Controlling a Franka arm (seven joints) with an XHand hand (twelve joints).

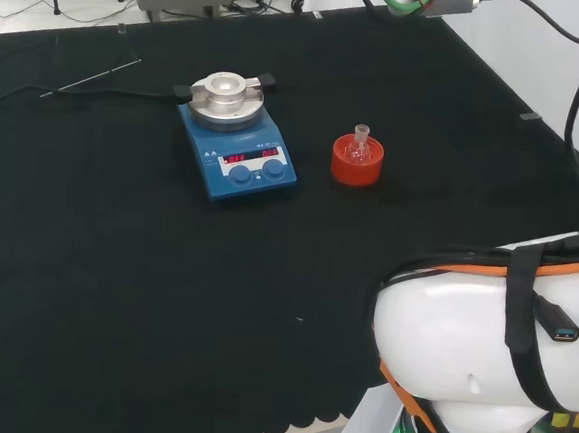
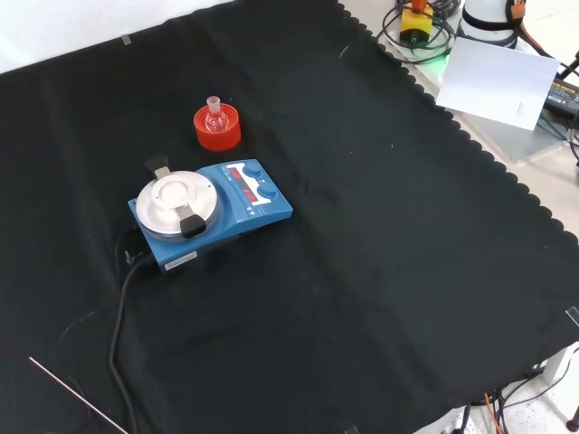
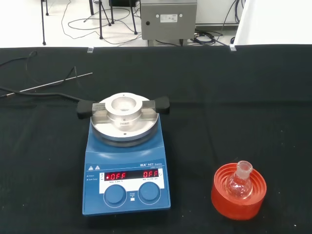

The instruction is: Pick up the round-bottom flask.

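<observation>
Sitting upright in its red ribbed ring stand (image 1: pixel 357 163), the small clear glass round-bottom flask (image 1: pixel 359 148) rests untouched toward the middle of the black-clothed desk (image 1: pixel 114 283), just beside the blue hotplate stirrer with its round silver top (image 1: pixel 237 137), so the whole pick-up is left to do. Whether the robot hand is wide or closed I cannot tell. The wrist view brings out the flask's bulb and neck plainly, while the front view adds the stirrer's black cable (image 2: pixel 118 334) and a thin metal rod (image 2: pixel 77 395) near a desk edge.

A clear glass round-bottom flask (image 3: pixel 239 184) sits in a red ribbed stand (image 3: pixel 239 197) on black cloth (image 1: pixel 115 263), beside a blue hotplate (image 3: pixel 126 165) with silver top, red lit digits, blue knobs and black cable (image 2: pixel 118 325).
</observation>
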